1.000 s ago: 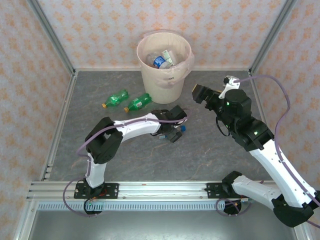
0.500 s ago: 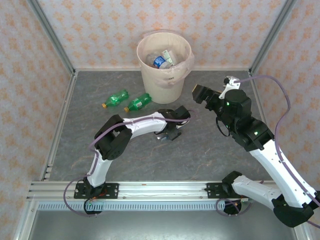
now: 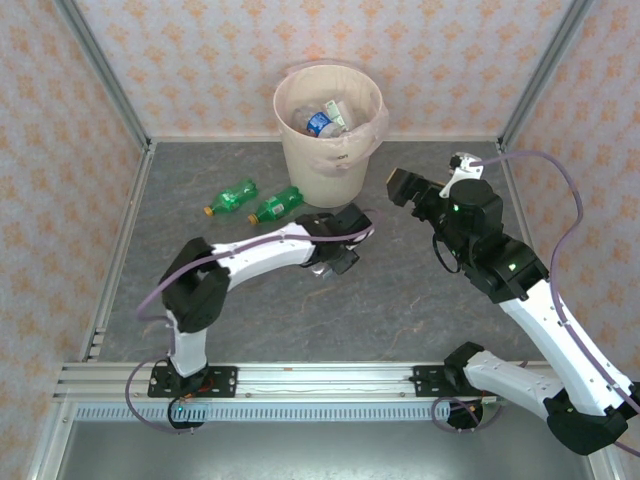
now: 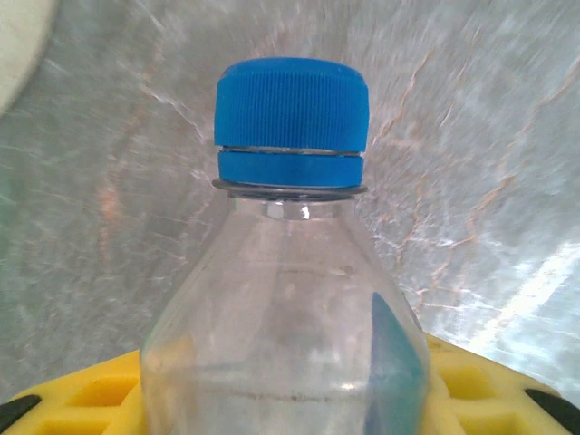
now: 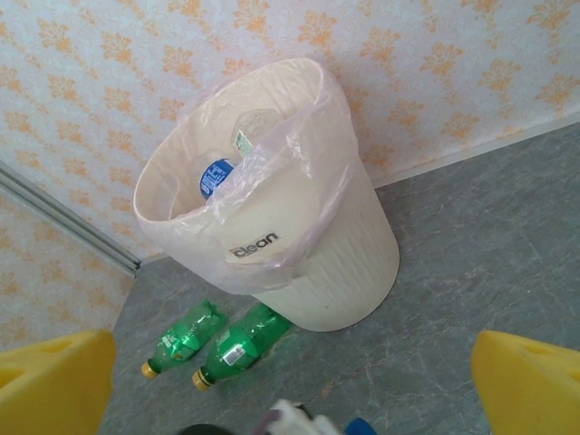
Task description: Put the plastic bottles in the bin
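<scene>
left gripper seemingly clamped round clear bottle, ribbed blue cap; right gripper agape.

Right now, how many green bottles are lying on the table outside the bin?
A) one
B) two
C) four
B: a green bottle and a second green bottle lie side by side on the table, just left of the bin.

Overhead and right-wrist, both toward bin
</scene>
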{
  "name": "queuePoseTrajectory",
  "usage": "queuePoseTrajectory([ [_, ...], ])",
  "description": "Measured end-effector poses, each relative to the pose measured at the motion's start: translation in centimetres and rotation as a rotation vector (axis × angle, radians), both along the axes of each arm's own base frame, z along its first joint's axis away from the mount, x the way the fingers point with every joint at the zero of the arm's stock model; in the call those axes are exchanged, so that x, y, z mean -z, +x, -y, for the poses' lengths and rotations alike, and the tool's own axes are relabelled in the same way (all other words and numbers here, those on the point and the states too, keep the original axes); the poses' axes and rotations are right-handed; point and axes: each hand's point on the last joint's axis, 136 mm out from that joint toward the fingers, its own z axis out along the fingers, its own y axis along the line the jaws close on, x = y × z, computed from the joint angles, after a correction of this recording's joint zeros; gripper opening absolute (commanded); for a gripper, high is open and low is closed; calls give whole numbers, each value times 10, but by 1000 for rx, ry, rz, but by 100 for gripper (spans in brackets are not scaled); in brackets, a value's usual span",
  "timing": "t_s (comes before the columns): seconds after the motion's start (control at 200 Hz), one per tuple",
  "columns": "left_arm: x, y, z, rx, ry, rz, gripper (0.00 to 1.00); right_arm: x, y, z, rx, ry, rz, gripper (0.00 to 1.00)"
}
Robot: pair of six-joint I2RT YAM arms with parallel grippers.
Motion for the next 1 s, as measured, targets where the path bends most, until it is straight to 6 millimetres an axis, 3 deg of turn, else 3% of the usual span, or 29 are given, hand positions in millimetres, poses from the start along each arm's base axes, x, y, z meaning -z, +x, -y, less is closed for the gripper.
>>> queuePoseTrajectory([
  [0.19, -71, 0, 2, -46, -182, 103, 48, 0, 1, 4, 24, -1, 3, 100],
  [0.41, -133, 3, -2, -101, -385, 164, 47, -1, 2, 7, 43, -5, 6, 100],
  [0.611, -192, 40, -34, -243, -583, 239, 47, -2, 2, 8, 47, -4, 10, 100],
  [0.936, -313, 94, -75, -399, -840, 470, 47, -3, 4, 6, 42, 2, 16, 100],
  [1.001, -329, 108, -84, -433, -873, 510, 47, -3, 5, 4, 38, 3, 16, 100],
])
